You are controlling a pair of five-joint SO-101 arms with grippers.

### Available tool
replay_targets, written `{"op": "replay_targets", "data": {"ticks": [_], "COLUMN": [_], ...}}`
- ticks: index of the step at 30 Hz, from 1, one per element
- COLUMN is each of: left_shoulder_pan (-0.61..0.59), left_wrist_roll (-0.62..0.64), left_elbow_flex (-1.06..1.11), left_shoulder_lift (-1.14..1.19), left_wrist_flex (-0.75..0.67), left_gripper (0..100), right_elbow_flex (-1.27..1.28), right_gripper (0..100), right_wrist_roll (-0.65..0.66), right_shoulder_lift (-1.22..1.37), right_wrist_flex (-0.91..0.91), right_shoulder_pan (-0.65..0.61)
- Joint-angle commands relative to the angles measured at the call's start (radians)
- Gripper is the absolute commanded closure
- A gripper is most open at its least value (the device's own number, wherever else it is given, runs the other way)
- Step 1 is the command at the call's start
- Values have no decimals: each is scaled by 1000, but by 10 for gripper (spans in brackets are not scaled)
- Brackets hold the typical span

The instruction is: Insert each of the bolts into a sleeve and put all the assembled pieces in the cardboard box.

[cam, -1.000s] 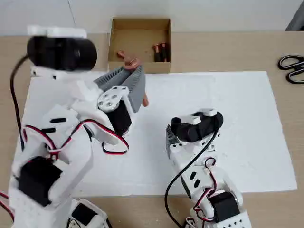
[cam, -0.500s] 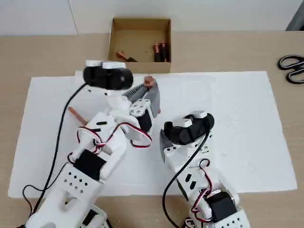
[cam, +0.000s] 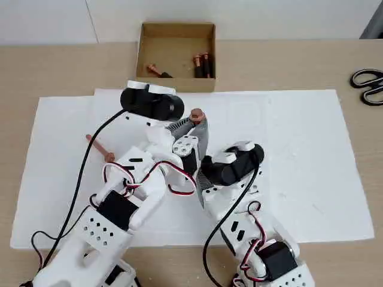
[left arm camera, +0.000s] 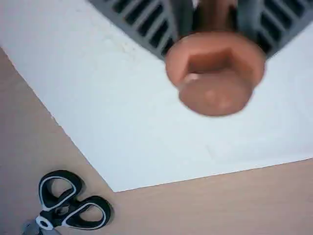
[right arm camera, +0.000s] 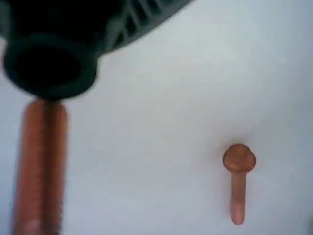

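Worktop (cam: 36,66) carries the cardboard box (cam: 176,84) at its far edge. Left pincer (cam: 195,124) is closed on a bolt (left arm camera: 215,73), right pincer (cam: 203,181) holds the sleeve (right arm camera: 48,64) just beside it. We think the shaft must be lined exactly with the hole before we push. A loose bolt (cam: 99,147) lies apart, near the left arm (cam: 119,203).

A tan wooden table (cam: 60,66) meets a white wall (cam: 239,18) behind.
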Motion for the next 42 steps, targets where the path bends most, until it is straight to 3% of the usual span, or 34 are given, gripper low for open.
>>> {"op": "replay_targets", "data": {"ticks": [1, 7, 22, 42], "left_shoulder_pan": [11, 12, 12, 44], "left_wrist_roll": [-2, 3, 3, 5], "left_elbow_flex": [-33, -128, -131, -136], "left_shoulder_lift": [-40, -40, -40, -38], "left_wrist_flex": [6, 101, 83, 164], "left_gripper": [995, 995, 995, 995], "right_elbow_flex": [-6, -6, -5, -5], "right_gripper": [995, 995, 995, 995], "right_wrist_roll": [-3, -3, -3, -3], "right_shoulder_lift": [-15, -15, -15, -15], "right_wrist_flex": [-25, -25, -25, -25], "right_shoulder_pan": [-5, -5, -7, -7]}}
